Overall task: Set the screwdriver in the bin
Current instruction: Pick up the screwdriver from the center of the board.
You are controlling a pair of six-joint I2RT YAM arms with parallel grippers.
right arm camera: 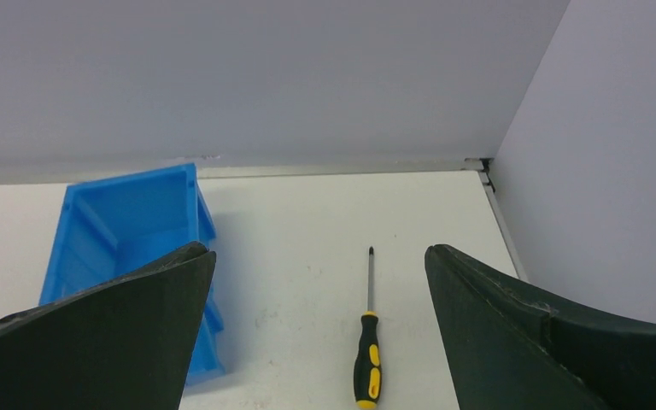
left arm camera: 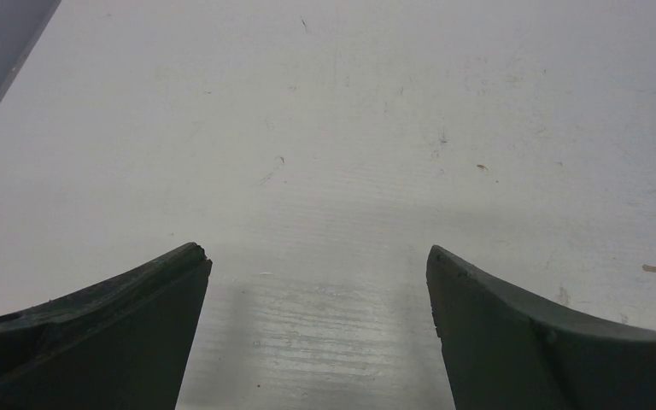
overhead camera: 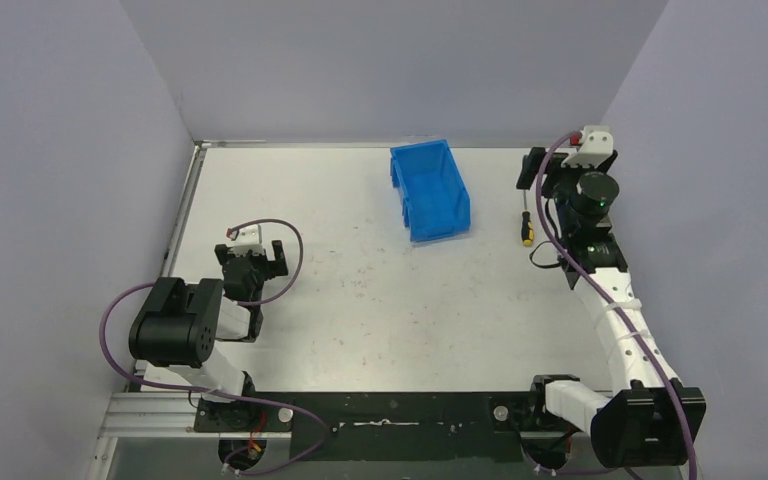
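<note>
The screwdriver (overhead camera: 526, 222) lies on the white table right of the bin, yellow-and-black handle toward me, shaft pointing to the back wall. In the right wrist view it (right arm camera: 368, 359) lies between my fingers, nearer the right one. The blue bin (overhead camera: 430, 190) stands at the back centre, empty as far as I can see; it also shows in the right wrist view (right arm camera: 128, 226) at left. My right gripper (overhead camera: 535, 168) (right arm camera: 318, 252) is open and empty, raised above the screwdriver. My left gripper (overhead camera: 252, 262) (left arm camera: 318, 256) is open and empty over bare table at left.
Grey walls enclose the table on the left, back and right. The right wall and the table's metal edge strip (right arm camera: 500, 218) run close to the screwdriver's right. The arm bases sit on a black rail (overhead camera: 390, 415) at the near edge.
</note>
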